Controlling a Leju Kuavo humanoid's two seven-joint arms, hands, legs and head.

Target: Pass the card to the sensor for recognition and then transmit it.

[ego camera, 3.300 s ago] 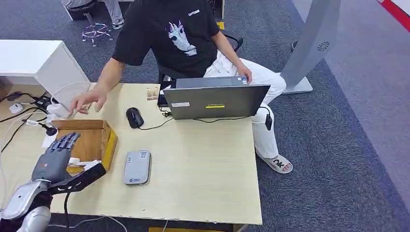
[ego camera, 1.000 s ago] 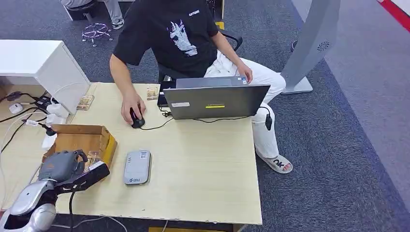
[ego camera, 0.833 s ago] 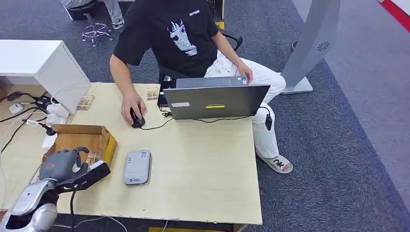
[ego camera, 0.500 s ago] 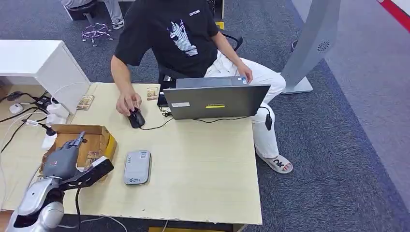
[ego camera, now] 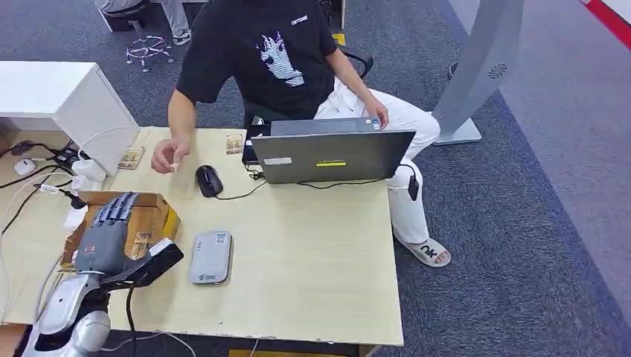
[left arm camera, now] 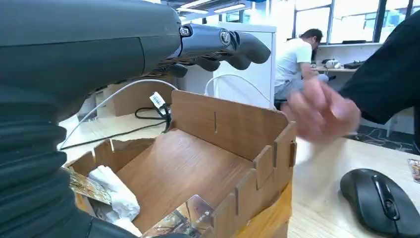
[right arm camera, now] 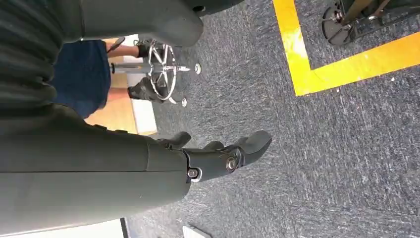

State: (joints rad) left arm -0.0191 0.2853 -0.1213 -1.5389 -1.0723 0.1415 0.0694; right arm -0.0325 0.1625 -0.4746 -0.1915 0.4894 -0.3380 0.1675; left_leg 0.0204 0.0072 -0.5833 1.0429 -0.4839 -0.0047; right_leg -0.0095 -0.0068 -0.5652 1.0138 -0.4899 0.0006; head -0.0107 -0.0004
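Left robot hand (ego camera: pixel 106 236): fingers extended and spread, holding nothing, above wooden box (ego camera: pixel 156 216) at bench (ego camera: pixel 312 245) left-near corner. Card (left arm camera: pixel 184 218): inside box, against its near wall. Grey sensor (ego camera: pixel 211 256): just right of box. Right robot hand (right arm camera: pixel 218 156): hanging over carpet, fingers loosely apart, holding nothing.

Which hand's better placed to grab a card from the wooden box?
Left. The left hand hovers open right over the wooden box, where a card lies. The right hand hangs over carpet, away from the table.
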